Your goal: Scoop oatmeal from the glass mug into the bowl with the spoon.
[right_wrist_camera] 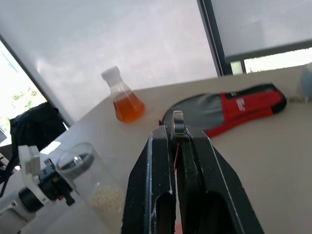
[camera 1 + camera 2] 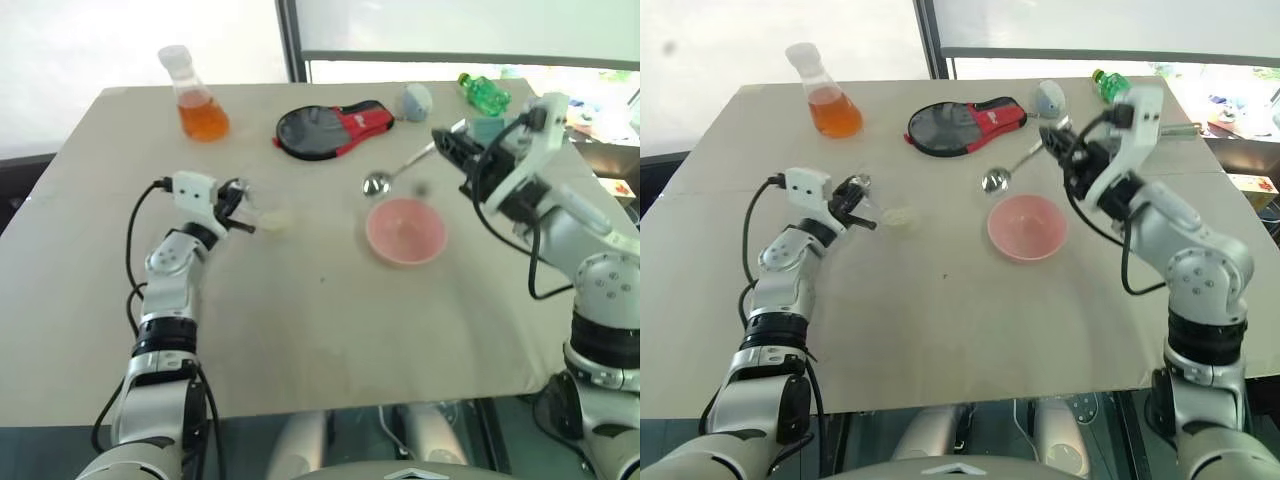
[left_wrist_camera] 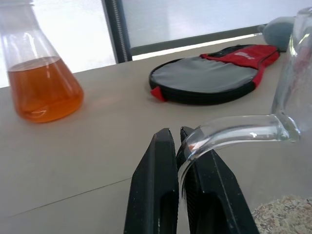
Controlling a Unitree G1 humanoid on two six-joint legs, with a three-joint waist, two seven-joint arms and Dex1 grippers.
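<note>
On the worktop (image 2: 300, 330) the glass mug (image 2: 885, 212) stood at the left with the oatmeal (image 2: 898, 216) in it, its handle pinched in the left pincer (image 2: 862, 210). The bowl (image 2: 405, 231) sat to its right, near the middle. The spoon (image 2: 400, 168), held by the right pincer (image 2: 447, 143), hung above the worktop just behind the bowl. Farther back lay the paddle case (image 2: 330, 127), with the flask (image 2: 198, 98) to its left.

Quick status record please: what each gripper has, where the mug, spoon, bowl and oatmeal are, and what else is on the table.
left gripper: shut on the glass mug handle
right gripper: shut on the spoon handle
spoon: in the air, tip near the bowl's far rim
oatmeal: in the bottom of the mug
bowl: pink, on the table, looks empty
flask: orange liquid, far left
paddle case: far centre
</note>
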